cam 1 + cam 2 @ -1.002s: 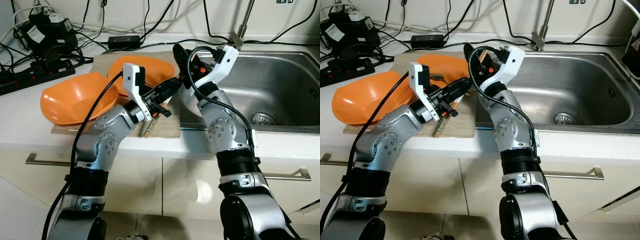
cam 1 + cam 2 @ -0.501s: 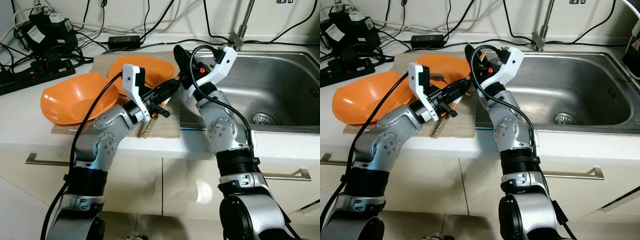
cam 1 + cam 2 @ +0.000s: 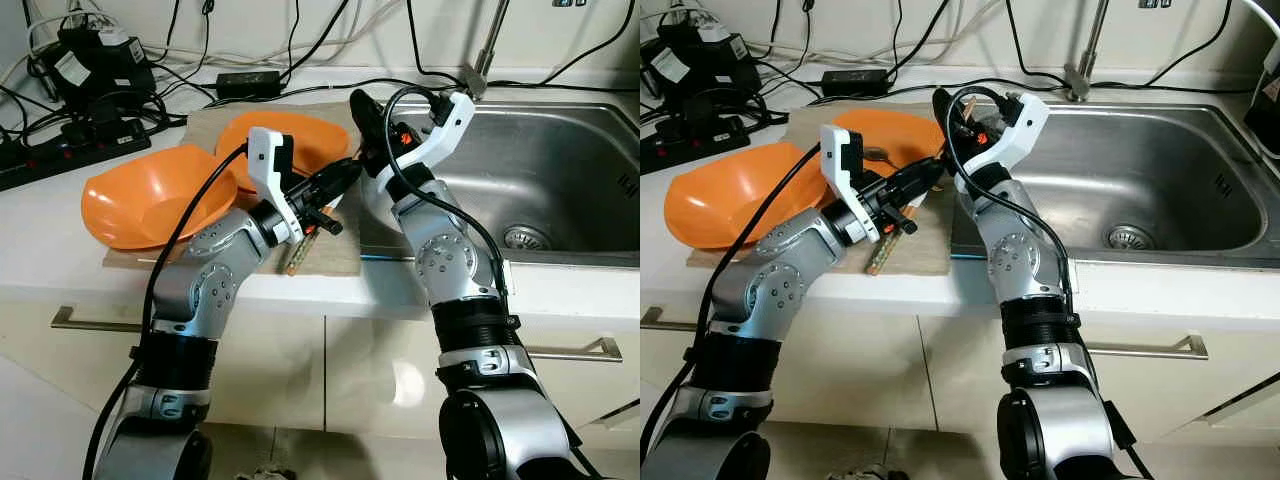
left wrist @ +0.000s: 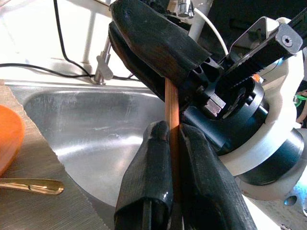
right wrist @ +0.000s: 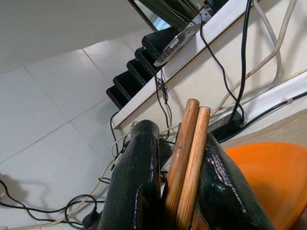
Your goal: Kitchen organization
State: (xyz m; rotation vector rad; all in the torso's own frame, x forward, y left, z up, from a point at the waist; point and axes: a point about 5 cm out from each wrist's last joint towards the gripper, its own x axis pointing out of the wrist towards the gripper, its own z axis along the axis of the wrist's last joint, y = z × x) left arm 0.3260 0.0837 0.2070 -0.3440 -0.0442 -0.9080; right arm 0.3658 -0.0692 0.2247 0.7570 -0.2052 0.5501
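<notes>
Over the worktop (image 3: 60,250) edge by the sink (image 3: 560,170), I see my left hand (image 3: 340,180) and right hand (image 3: 365,125) both clenched on the wooden chopsticks (image 4: 171,129), their long axis running from 7 to 1 o'clock between them.

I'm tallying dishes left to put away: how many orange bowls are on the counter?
2. One orange bowl sits at the mat's left end, beside the power strip; the other orange bowl lies farther back on the mat, behind the left gripper. The arms may hide more.
</notes>
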